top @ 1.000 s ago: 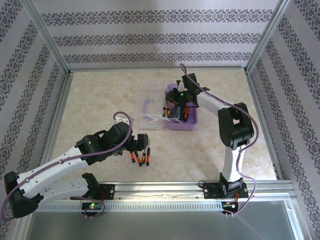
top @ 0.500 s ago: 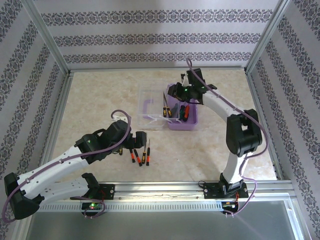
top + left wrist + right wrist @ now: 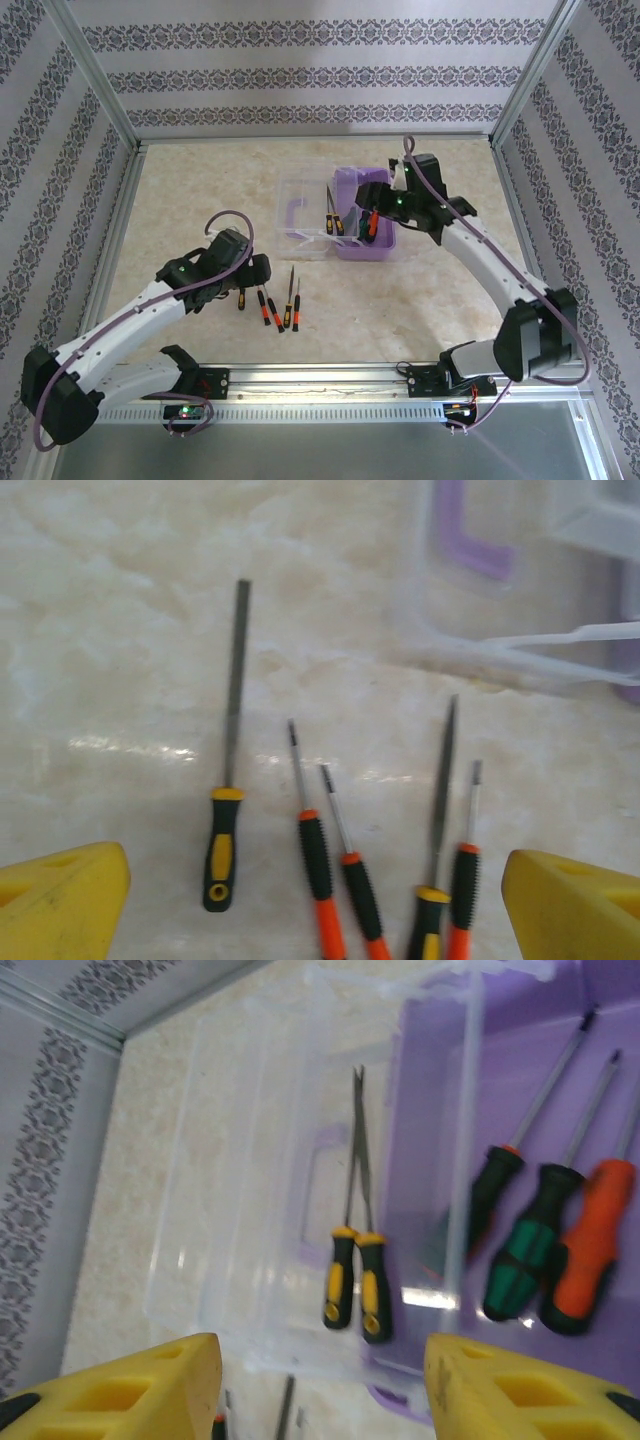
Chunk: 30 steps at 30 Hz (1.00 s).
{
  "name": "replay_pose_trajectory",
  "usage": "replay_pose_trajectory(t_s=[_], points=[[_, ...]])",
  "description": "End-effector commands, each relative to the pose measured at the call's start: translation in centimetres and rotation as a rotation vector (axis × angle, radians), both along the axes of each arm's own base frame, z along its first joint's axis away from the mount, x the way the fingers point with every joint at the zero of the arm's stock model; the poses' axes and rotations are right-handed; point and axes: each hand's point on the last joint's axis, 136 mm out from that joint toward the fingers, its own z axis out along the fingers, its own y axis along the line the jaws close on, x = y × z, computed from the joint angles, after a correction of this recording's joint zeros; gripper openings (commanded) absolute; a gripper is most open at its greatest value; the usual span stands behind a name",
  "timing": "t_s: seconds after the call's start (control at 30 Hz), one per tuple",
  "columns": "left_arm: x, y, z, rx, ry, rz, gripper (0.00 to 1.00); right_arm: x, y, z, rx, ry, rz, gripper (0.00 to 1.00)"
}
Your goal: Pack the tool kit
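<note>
Since a second ago the right arm (image 3: 490, 265) has swung its elbow out and low to the right, drawing the right gripper (image 3: 320, 1385) back from over the box toward its right rim. The left arm (image 3: 130, 320) has pulled leftward, uncovering more of the loose tools.

On the table (image 3: 200, 190) the box (image 3: 388, 248) stands open right of centre, its clear lid (image 3: 298, 215) folded flat to the left. The right gripper's jaws are parted with nothing between them. The left gripper (image 3: 318, 902) is spread wide and empty, hovering at the left, blade-tip end of the loose row.

In the box lie an orange driver (image 3: 588, 1245), a green driver (image 3: 520, 1260) and a black driver (image 3: 495, 1185), side by side. Two yellow files (image 3: 340, 1280) rest on the lid side, just beside the box wall. Five tools wait on the table: a long file (image 3: 222, 845) set apart at the left, then a bunched group (image 3: 315, 845) of three drivers and another file.

These look light, stiff and slick — round handles likely to roll if nudged. The best hold is probably across the fat grip of a handle, not the thin shaft. The long file seems easiest, since the bunched ones risk a double pick.
</note>
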Motion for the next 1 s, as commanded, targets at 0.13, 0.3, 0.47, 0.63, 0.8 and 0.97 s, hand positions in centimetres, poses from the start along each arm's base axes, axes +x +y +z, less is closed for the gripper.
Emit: replay_pose_trajectory(t_s=[0.13,0.3,0.47,0.63,0.8,0.97], points=[[-0.6,1.8,-3.6,0.081,0.085,0.023,1.0,-3.7,-6.5,-3.4,-0.187,0.037,-0.103,0.55],[-1.0,2.1,-5.3,0.096,0.142,0.042,0.88,-5.2,-9.1,-5.8,-0.271,0.047,-0.138,0.58],[-1.6,2.2,-7.4,0.122,0.227,0.043,0.7,-5.2,-9.0,-7.1,0.008,0.157,-0.137,0.41],[-2.3,2.0,-9.0,0.114,0.264,0.03,0.6,-5.7,-8.2,-5.5,-0.034,0.045,-0.146,0.44],[-2.6,2.1,-10.1,0.125,0.286,0.02,0.51,-6.5,-6.2,-5.1,-0.024,0.035,-0.103,0.41],[-2.1,1.9,-10.5,0.137,0.281,-0.004,0.48,-6.7,-5.0,-5.0,-0.022,0.034,-0.089,0.38]])
